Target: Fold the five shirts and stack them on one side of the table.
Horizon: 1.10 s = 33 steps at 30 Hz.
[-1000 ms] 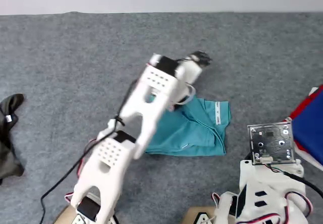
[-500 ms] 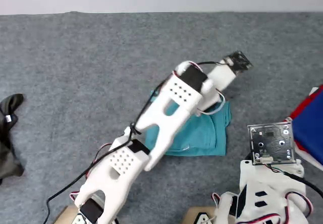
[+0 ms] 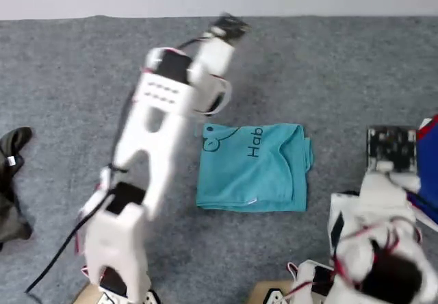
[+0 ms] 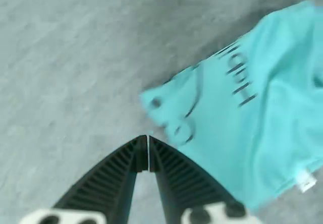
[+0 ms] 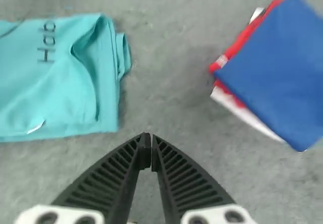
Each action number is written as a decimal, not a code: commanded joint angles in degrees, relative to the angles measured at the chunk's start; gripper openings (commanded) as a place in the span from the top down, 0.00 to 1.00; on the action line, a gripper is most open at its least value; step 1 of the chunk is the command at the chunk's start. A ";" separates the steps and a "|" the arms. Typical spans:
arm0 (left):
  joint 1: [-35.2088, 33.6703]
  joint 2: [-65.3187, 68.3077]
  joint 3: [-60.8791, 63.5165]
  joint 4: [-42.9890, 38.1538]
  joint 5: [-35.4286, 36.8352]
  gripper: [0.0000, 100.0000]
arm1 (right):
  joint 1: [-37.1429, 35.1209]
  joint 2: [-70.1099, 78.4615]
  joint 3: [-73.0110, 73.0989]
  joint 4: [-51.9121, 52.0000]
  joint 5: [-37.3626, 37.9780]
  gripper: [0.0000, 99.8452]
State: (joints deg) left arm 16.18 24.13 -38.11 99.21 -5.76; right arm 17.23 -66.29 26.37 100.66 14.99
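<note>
L gripper (image 4: pixel 148 153) by folded teal shirt (image 3: pixel 256 170), R gripper (image 5: pixel 150 151) between shirt & blue-topped stack (image 5: pixel 272 72): both jaws fully closed, empty.

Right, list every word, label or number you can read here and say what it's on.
Folded teal cotton shirt: dark printed letters beside a line drawing, cut off at the fold and reading "Hab".
Small white hem tag on that shirt: too small to read.
White tag on the crumpled black garment: too small to read.
</note>
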 commanded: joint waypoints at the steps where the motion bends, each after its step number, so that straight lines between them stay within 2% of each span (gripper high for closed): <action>1: -5.45 -14.33 9.01 1.41 0.18 0.99 | -4.35 5.85 -0.18 0.84 -0.97 0.99; 8: -16.18 -30.68 24.48 1.41 0.35 0.99 | -15.60 13.76 0.26 -1.98 -10.46 0.98; 12: -20.22 -37.63 31.52 1.32 0.35 0.99 | -19.91 19.74 1.49 -8.22 -12.75 0.98; 20: -28.57 -40.62 38.20 1.14 0.09 0.99 | -20.88 33.36 4.13 -18.51 -21.80 0.82; 27: -34.02 -40.53 42.68 -0.09 0.00 0.99 | -24.92 47.69 4.13 -27.12 -23.65 0.88; 33: -34.11 -40.53 43.03 -0.09 0.00 0.99 | -28.44 54.73 4.04 -31.60 -23.74 0.90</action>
State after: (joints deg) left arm -17.67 -14.20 5.14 99.30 -5.76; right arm -10.37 -13.01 30.86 71.12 -7.96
